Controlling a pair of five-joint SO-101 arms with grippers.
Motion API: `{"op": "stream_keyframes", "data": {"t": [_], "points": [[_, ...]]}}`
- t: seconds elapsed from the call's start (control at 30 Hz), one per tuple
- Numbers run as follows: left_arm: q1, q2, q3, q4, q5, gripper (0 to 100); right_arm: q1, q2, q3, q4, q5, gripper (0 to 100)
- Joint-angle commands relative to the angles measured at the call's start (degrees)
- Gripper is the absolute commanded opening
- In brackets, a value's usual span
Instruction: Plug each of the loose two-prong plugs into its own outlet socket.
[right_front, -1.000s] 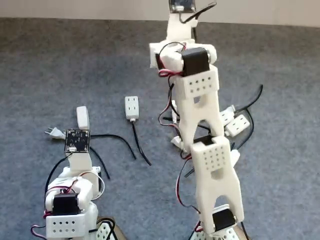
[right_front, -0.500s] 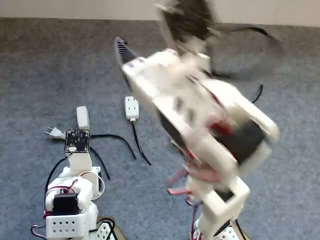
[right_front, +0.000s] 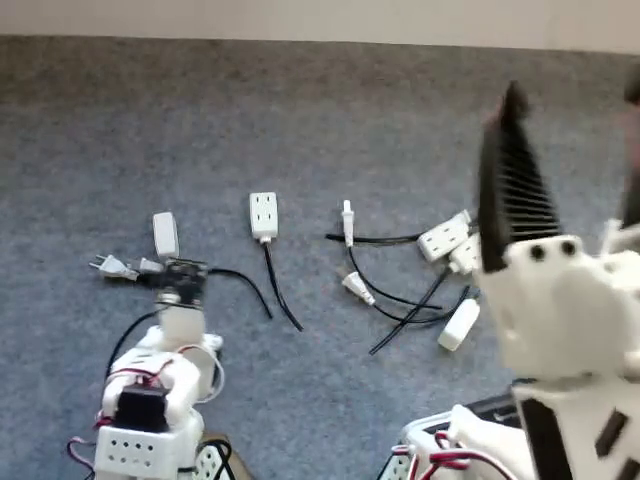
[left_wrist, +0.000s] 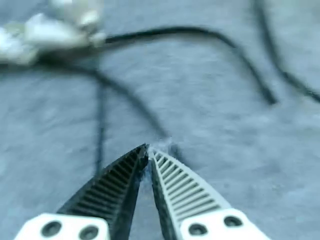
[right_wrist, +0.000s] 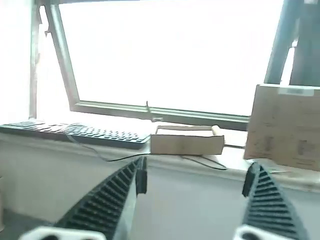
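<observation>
While its fingers are clenched tip to tip on nothing, the left end effector sits low over the grey tabletop, tips right at a black cord that runs off ahead of it. The pose reads as lining up on the nearest two-prong plug, which lies just beyond the tips and beside a second plug and a white block; the fingers would have to part before any pickup. Farther out from that end effector a lone outlet socket waits on its own cord, with nothing plugged in. Well apart from it, a third plug and a fourth plug lie loose among tangled cords, close to a second socket, a third socket and a further white block. The count: four plugs, three clear sockets, two white blocks of a kind too unclear to call. The right end effector, fingers spread wide and grasping nothing, is held high off the tabletop and aimed at a distant window, likely parked there to leave the cluster of plugs uncovered; the whole task appears undone.
</observation>
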Motion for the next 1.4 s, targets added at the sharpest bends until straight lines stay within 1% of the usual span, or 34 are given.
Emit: {"op": "stream_keyframes", "data": {"t": [0.0, 0.07, 0.17, 0.2, 0.3, 0.37, 0.47, 0.6, 0.67, 0.8, 0.93, 1.07, 1.23, 1.3, 1.37], "points": [[11.65, -0.13, -2.77, -5.71, -0.53, 1, 4.88, 0.31, -4.62, 2.33, 0.26, 30.0], [9.8, -0.13, -8.48, -6.24, -2.11, 2, 5.23, 0.04, -3.12, 2.33, 0.26, 30.0], [3.74, -0.13, -17.89, -6.42, -11.08, 9, 5.32, -0.75, 1.63, 2.33, 0.35, 30.0], [1.27, -0.13, -20.7, -6.59, -11.43, 12, 5.32, -1.19, 3.12, 2.33, 0.35, 30.0], [-8.04, 1.1, -27.74, -7.65, -9.14, 20, 5.32, -2.42, 10.77, 2.33, 0.44, 30.0], [-12.88, 5.23, -31.69, -9.32, -8.7, 22, 5.32, -3.3, 15.6, 2.24, 0.44, 30.0], [-18.07, 17.89, -37.58, -11.69, -8.0, 22, 5.32, -5.23, 21.58, 2.15, 0.53, 30.0], [-21.23, 39.16, -47.08, -11.69, 2.02, 22, 5.32, -6.73, 25.71, 2.07, 0.62, 30.0], [-22.73, 48.66, -51.56, -9.85, 6.68, 22, 5.23, -6.9, 26.33, 2.07, 0.62, 30.0], [-26.59, 62.9, -56.57, -8.79, 15.65, 22, 5.05, -6.46, 26.59, 1.98, 0.62, 30.0], [-30.29, 70.9, -57.01, -9.14, 22.77, 22, 5.05, -6.37, 26.77, 1.98, 0.62, 30.0], [-31.52, 77.32, -57.1, -9.23, 29.45, 22, 5.05, -6.37, 27.82, 1.98, 0.62, 30.0], [-28.79, 84.18, -56.84, -13.98, 34.81, 22, 4.97, -6.37, 33.36, 0.13, 0.7, 30.0], [-27.38, 86.9, -57.01, -14.59, 36.92, 22, 4.97, -6.46, 35.47, -0.66, 0.7, 30.0], [-26.07, 89.19, -57.1, -15.3, 40.53, 22, 4.97, -6.46, 37.05, -1.45, 0.7, 30.0]]}}
